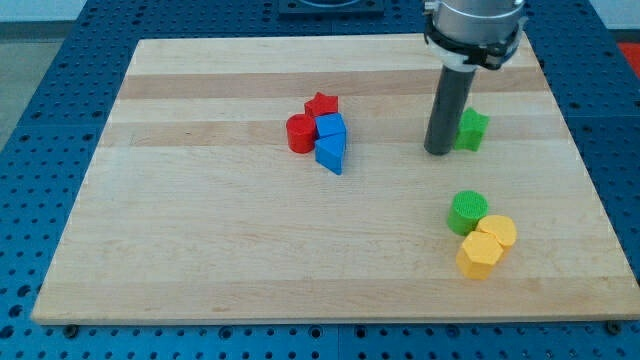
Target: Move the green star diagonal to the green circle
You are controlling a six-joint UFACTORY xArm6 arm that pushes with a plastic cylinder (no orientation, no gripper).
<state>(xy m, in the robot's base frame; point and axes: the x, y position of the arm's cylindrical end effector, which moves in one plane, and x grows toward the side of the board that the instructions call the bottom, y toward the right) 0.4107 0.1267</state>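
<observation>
Yellow blocks (486, 244) nearest, green circle (467, 211) behind; rod upright, my tip (438, 152) touching green star's (473, 129) left side; no claw.

Work surface: pale wooden board (200, 260), rectangular, w/ lengthwise grain bands alternating lighter and darker tan. Board fills most of the view; far edge near the view's top, near edge close to the view's bottom. Beneath and around it: blue perforated base plate (30, 120) w/ regular grid of holes, visible at the view's left, right and bottom margins. Lighting: even, diffuse; shadows soft. Walls, windows, floor: not visible.
</observation>
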